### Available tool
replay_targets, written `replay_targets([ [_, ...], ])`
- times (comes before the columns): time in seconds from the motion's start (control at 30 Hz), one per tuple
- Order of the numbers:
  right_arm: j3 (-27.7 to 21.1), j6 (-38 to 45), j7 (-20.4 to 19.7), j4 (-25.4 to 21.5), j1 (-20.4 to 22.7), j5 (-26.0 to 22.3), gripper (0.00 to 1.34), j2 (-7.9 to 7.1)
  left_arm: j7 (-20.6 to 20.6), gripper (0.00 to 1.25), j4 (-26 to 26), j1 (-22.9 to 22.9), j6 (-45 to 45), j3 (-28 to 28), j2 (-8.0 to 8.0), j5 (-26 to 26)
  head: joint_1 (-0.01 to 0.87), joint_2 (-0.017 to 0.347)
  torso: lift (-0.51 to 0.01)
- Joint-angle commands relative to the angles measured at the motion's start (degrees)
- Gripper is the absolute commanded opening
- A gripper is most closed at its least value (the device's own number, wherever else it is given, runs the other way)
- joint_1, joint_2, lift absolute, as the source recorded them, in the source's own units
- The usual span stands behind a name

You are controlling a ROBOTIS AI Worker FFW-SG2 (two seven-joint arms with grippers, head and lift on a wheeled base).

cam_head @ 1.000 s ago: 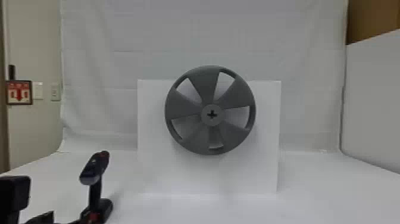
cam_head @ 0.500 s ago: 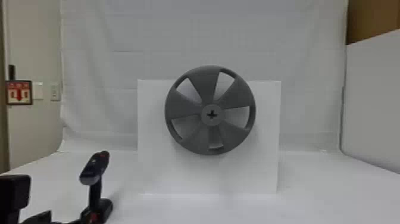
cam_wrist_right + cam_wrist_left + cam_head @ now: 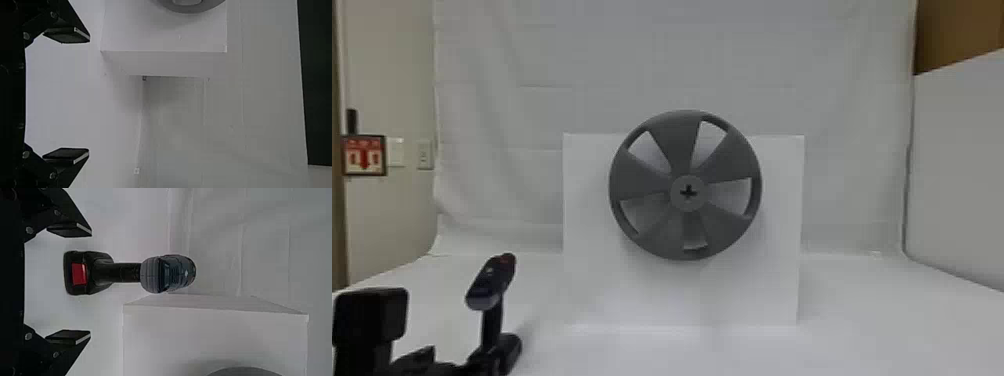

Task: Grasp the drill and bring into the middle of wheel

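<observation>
In the head view my left gripper is low at the left, close beside the foot of the dark drill, which stands upright on its base. The left wrist view has the left gripper open, its fingers spread to either side of the line of the drill, a gap showing on both sides of the base with its red part. The grey five-spoked wheel, with a cross-shaped hole in its hub, is mounted on a white box right of the drill. Idle, my right gripper stands open with nothing between its fingers.
The white box rises from the white table in the middle. A white cloth hangs behind it, and a pale panel borders the right side.
My left arm has moved rightward and slightly higher in the head view, nearer the drill. The drill and the wheel have kept their places.
</observation>
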Motion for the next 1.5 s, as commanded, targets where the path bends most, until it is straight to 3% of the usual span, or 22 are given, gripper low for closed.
replay_targets([
  [0.0,0.09,0.00,0.00,0.00,0.08,0.27,1.07,0.21,0.53,0.90,1.80,-0.86,-1.35,-0.41,-0.23,0.07,0.054,0.031,-0.403],
  [1.47,2.20,0.18,0.00,0.35,-0.54,1.59,1.07,0.12,4.40,0.89,20.96,-9.12,-16.56,-3.05,-0.41,0.25,0.054,0.031,-0.403],
])
